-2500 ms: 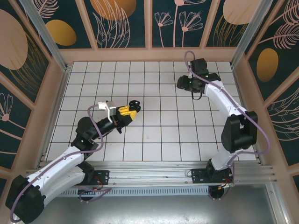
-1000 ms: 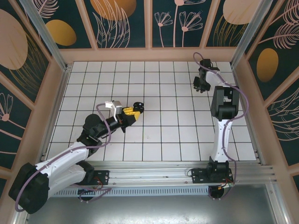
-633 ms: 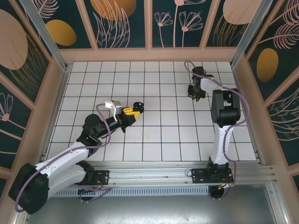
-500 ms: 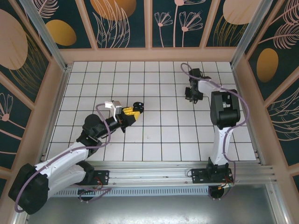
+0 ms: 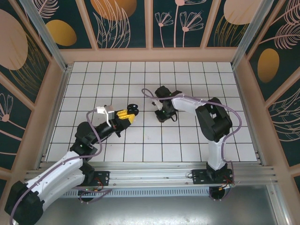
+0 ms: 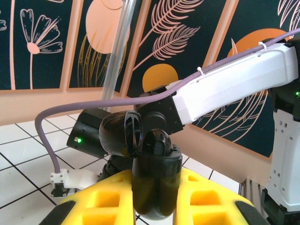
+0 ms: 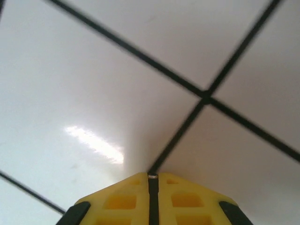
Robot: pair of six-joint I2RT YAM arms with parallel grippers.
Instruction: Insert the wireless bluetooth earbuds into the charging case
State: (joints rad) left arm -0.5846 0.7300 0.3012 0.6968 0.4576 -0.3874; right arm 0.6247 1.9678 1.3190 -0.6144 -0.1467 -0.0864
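Case (image 6: 154,187), lid (image 6: 121,136) open, sits clamped in the left gripper (image 5: 125,114) above the table (image 5: 187,140); I cannot pick out the earbuds. Right gripper (image 7: 153,180), nearly shut, hovers low nearby. Any bud there is barely held: a bump could drop it.

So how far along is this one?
Done: charging case, lid open, held in the left gripper. In hand: right gripper nearly shut, tips close over the tiles, a tiny pale sliver between them, possibly an earbud. Left: seating earbuds in the case; whether any already sits inside, I cannot tell.
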